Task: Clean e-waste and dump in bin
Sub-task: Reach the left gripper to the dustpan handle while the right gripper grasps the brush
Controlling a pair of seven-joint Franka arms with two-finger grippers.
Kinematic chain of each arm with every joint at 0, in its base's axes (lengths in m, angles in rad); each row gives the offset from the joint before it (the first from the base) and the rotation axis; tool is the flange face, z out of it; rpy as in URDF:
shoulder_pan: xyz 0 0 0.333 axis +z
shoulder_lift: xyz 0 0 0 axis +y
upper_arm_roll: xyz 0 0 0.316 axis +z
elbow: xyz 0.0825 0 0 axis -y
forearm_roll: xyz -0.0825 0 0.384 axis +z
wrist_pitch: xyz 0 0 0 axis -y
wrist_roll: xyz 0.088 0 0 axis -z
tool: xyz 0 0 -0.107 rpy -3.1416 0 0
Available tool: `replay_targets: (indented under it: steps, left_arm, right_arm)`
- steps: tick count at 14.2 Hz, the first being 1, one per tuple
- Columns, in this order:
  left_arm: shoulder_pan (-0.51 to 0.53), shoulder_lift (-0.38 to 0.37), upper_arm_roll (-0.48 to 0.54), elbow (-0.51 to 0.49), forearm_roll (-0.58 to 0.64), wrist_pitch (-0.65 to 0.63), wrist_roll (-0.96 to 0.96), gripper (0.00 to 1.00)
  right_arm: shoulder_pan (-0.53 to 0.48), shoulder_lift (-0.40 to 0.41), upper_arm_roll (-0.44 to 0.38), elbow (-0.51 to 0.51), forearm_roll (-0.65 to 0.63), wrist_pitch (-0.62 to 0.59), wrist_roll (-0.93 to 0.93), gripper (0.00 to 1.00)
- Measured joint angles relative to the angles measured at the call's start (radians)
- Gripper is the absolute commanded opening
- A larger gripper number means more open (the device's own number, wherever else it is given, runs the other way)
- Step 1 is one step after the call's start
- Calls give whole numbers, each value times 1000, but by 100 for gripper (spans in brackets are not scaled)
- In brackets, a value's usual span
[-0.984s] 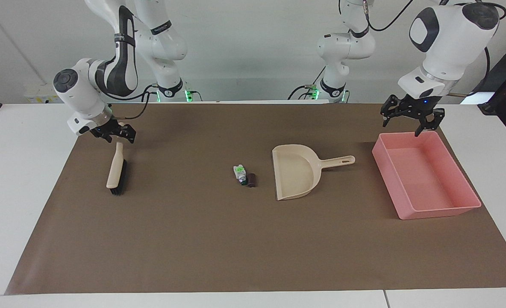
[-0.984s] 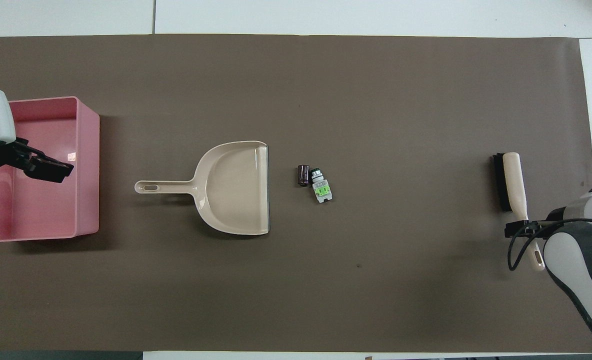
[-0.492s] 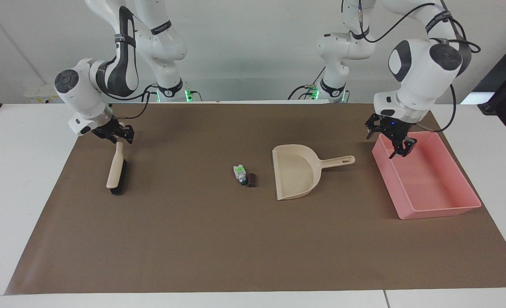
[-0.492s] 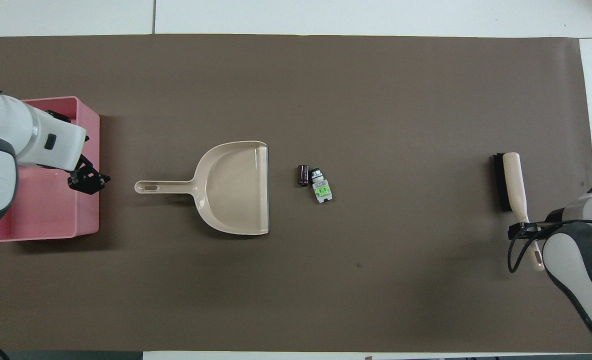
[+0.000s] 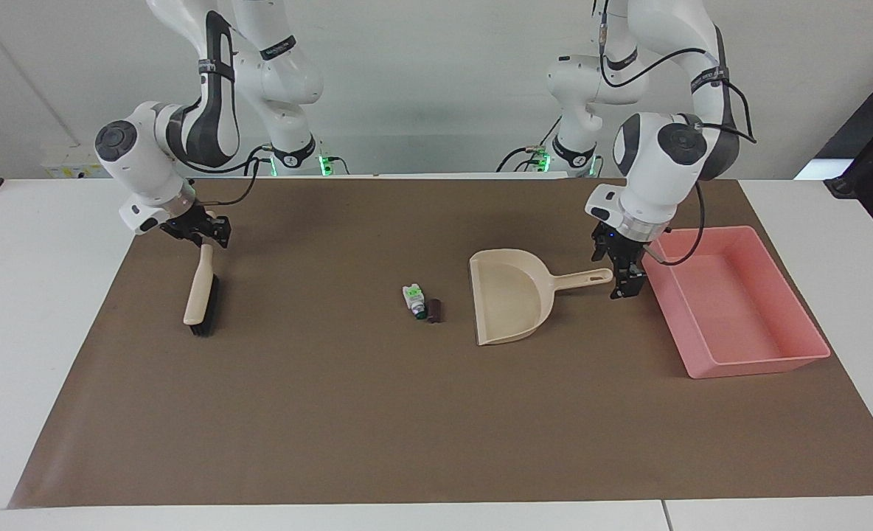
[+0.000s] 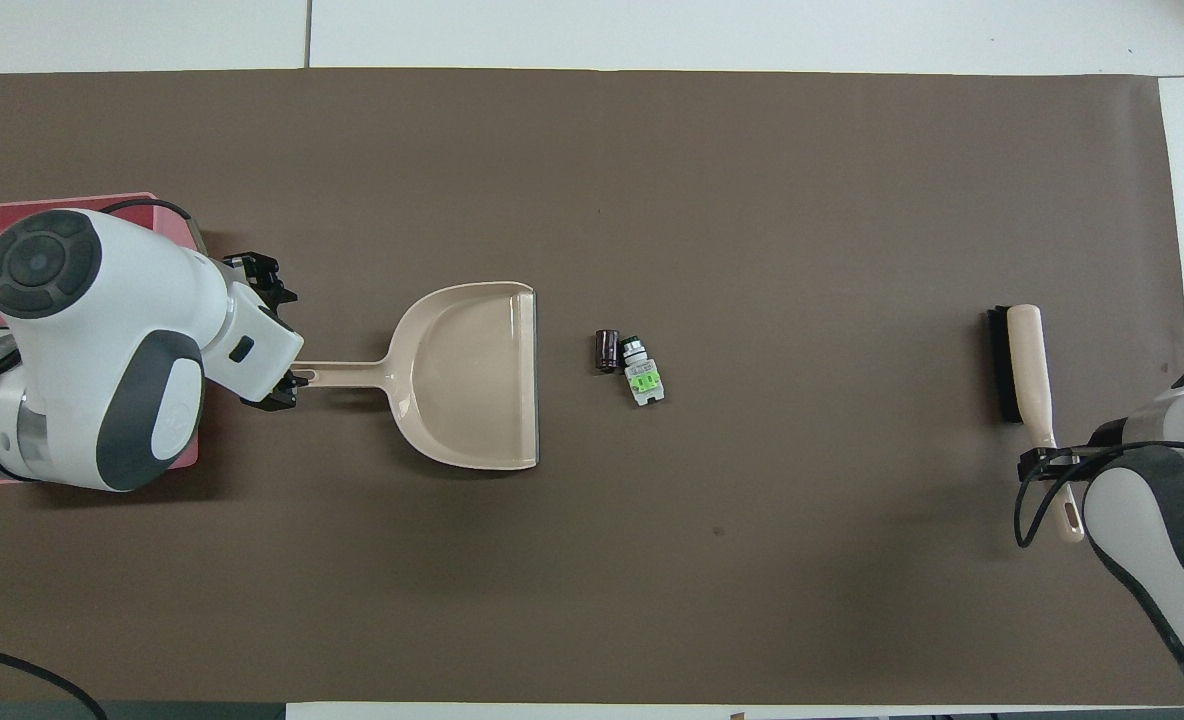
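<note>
The right end effector sits at the handle tip of the brush; whether it pinches it cannot be told. The e-waste lies mid-counter, just off the open mouth of the dustpan, whose handle runs toward the bin. The left end effector, fingers spread, is above that handle's end, not yet closed.

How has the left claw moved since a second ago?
Yes: the left claw came off the pink bin toward the dustpan, now above its handle end.
</note>
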Motion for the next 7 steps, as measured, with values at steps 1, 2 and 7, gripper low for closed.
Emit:
replay_targets:
  steps: [1,2,7]
  left_arm:
    - [-8,0,0,-15,0,5,0,99]
    - [-13,0,0,-29,0,11,-3,99]
    - [-35,0,0,-100,0,81,-40,99]
  right_arm:
    - [0,0,0,0,0,0,0,0]
    - [0,0,0,-1,0,0,0,0]
    - [4,-5,11,38,0,-78,32,0]
